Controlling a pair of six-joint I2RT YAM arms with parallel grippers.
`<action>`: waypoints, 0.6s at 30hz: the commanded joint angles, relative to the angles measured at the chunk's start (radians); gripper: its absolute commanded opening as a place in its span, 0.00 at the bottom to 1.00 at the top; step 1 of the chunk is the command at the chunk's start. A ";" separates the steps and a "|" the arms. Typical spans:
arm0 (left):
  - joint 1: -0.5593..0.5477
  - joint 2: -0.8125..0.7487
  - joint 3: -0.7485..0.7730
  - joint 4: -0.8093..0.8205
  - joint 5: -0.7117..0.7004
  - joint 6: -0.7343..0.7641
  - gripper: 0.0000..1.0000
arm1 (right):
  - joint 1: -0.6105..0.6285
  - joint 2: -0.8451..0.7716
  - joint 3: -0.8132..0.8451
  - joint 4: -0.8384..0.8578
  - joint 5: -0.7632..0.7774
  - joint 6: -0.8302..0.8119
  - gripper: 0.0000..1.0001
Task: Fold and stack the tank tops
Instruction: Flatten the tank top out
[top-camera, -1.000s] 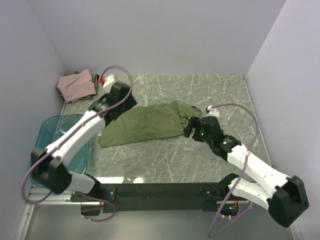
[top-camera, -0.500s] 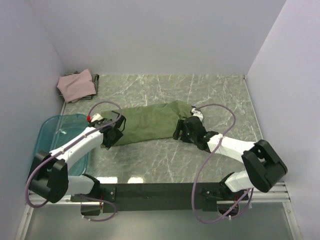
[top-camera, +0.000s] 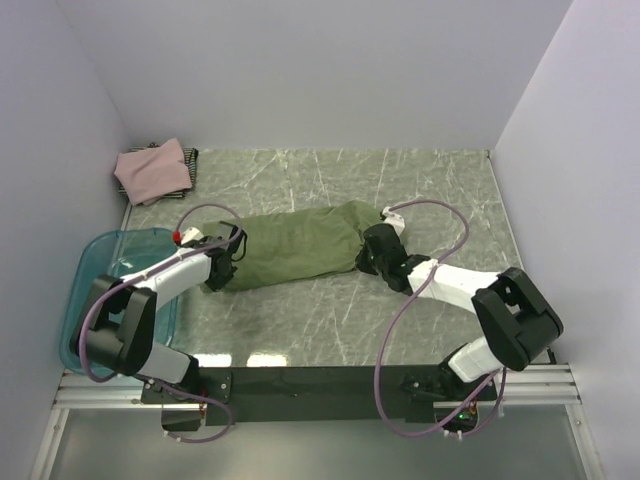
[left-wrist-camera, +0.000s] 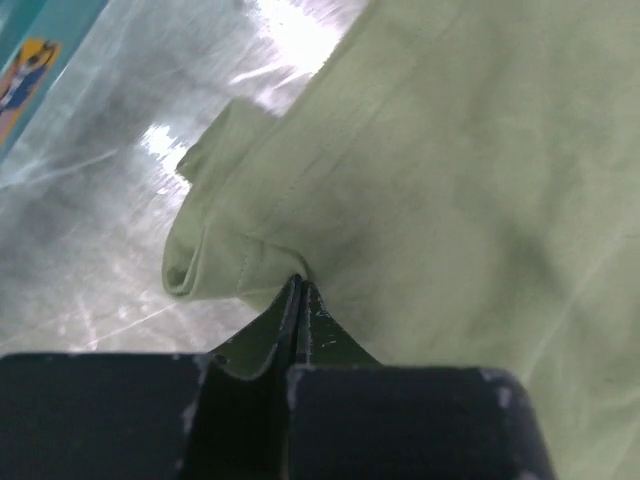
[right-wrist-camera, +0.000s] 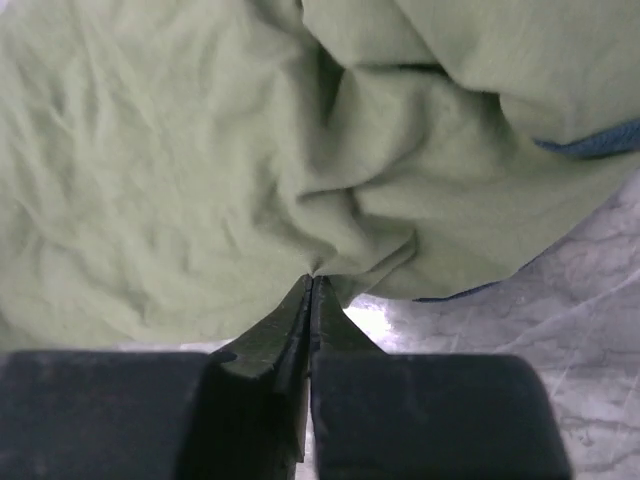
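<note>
Top external view: the left hand (top-camera: 224, 264) and right hand (top-camera: 371, 253), open a second ago, are now seen pinched shut on the green top (top-camera: 295, 245) lying right of the bin (top-camera: 118, 237), at its bin-side and far ends, so folding is judged ready to be begun.

Olive-green tank top (right-wrist-camera: 150, 170): rumpled, lay above right gripper (right-wrist-camera: 310, 285), jaws pinched together on its edge. Navy trim (right-wrist-camera: 590, 145) up-right of gripper; marble table (right-wrist-camera: 560, 330) to gripper's right.
</note>
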 joint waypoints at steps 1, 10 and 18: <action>0.001 -0.041 0.016 0.078 -0.030 0.086 0.01 | -0.008 -0.078 0.041 -0.013 0.087 -0.019 0.00; -0.123 -0.328 0.187 0.012 -0.010 0.304 0.01 | -0.018 -0.449 0.088 -0.264 0.236 -0.114 0.00; -0.392 -0.512 0.358 -0.100 -0.170 0.290 0.01 | -0.017 -0.720 0.237 -0.488 0.307 -0.182 0.00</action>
